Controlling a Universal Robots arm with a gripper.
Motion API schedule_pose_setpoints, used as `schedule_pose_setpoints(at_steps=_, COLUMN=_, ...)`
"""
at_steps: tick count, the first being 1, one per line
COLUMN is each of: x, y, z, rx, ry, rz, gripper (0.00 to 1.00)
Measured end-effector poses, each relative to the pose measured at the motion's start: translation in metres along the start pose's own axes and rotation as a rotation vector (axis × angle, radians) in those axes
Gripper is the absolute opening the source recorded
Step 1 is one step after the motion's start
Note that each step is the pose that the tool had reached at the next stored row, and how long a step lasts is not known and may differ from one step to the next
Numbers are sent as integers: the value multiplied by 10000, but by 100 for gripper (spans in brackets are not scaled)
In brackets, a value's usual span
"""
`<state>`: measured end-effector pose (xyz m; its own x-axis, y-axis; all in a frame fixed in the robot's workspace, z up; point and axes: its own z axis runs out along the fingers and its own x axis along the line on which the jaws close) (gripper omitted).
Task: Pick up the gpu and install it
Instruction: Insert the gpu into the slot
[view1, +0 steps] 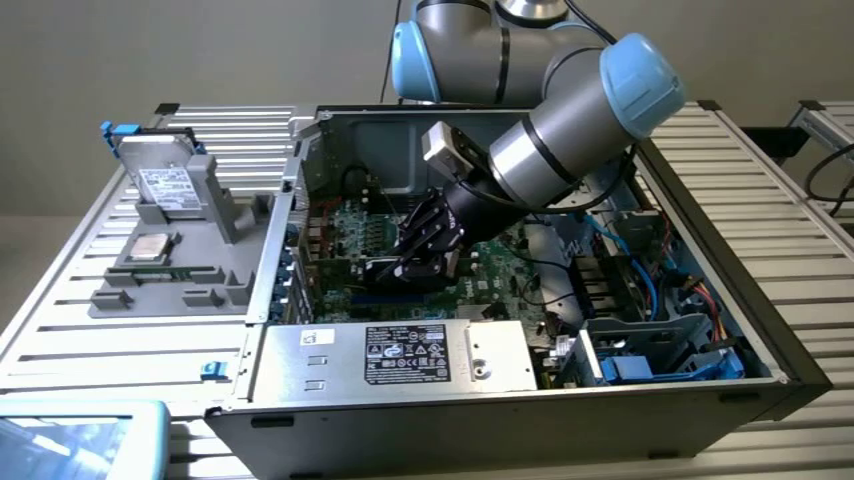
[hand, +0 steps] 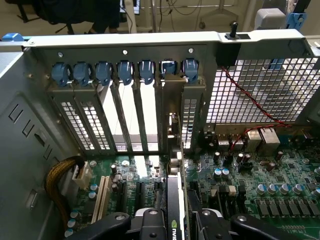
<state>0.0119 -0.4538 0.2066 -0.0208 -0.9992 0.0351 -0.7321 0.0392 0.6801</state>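
Grey sheet steel forms the open computer case (view1: 534, 425), which lies on a slatted bench (view1: 80, 340) with the arm (view1: 574, 140) reaching down into it.

**Progress.** The pick-up is done. The hand (view1: 424, 262) is low over the motherboard (view1: 514, 265) and, in the wrist view, its two fingers (hand: 150, 225) pinch the gpu (hand: 174, 200) from either face. The card is inside the case, held on edge over the expansion slots, with its far end against the rear wall beside the perforated slot covers (hand: 80, 117). Installation appears well advanced but unfinished. The grip has not been let go, and it cannot be told whether the card's lower edge is fully home in its slot. A row of blue clips (hand: 125, 72) runs along the rear wall above the openings. Whether the one above the card is fastened cannot be told.

**Appearance of the card.** Seen end-on, the gpu is a thin dark strip running from the fingers to the back wall. A small logo sits near the grip, and a narrow silver bracket rises at the far end, lined up with one rear opening. Its fan face is hidden.

**Surroundings.** A labelled power supply (view1: 400, 355) occupies the near side of the case. A hard drive (view1: 167, 185) rests on a grey fixture at the exterior view's left, well apart from the work.
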Motion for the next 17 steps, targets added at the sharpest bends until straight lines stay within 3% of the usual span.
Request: schedule_pose_setpoints(at_steps=17, x=0, y=-1, z=14, rx=0, ry=1, rz=0, gripper=28)
